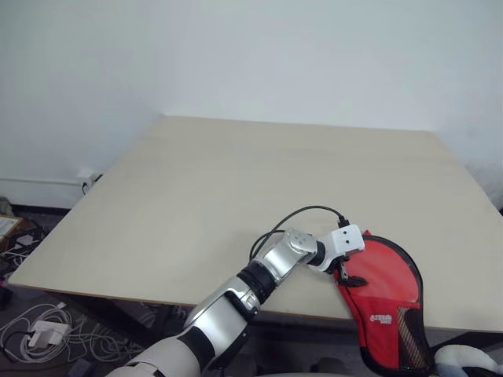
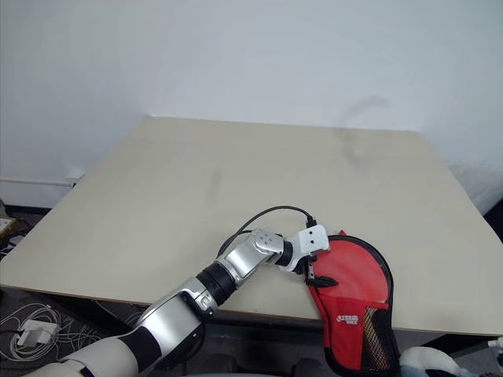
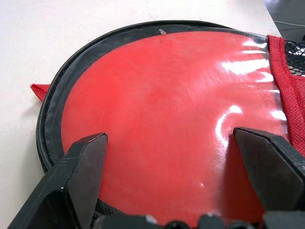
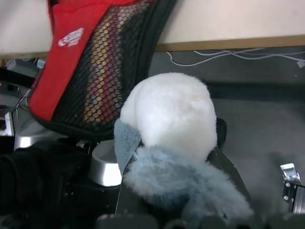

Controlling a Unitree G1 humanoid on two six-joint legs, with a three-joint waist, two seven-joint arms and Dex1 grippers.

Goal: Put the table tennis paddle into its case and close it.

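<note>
While the case (image 1: 387, 302) is overhanging the desk (image 1: 236, 196) edge, paddle face (image 3: 162, 119) showing inside, your left fingers (image 3: 81, 176) are spreading wide over it; right fingers are clamping a fluffy white lump (image 4: 171, 119).

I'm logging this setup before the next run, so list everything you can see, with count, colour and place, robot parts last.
case: one, red with black piping, white logo and mesh narrow end, at the table's near right edge, its narrow end hanging over the edge.
table tennis paddle: one, red face under the case's clear window; handle not clearly visible.
table: one, pale beige top, against a white wall.
plush toy: one, white and grey-blue, between the right gripper's fingers, below the table edge.
cables: several, white and dark, on the floor by the table's left side.
left gripper: one, black fingers, open, over the case's round end.
right gripper: one, black, shut on the plush toy.
</note>
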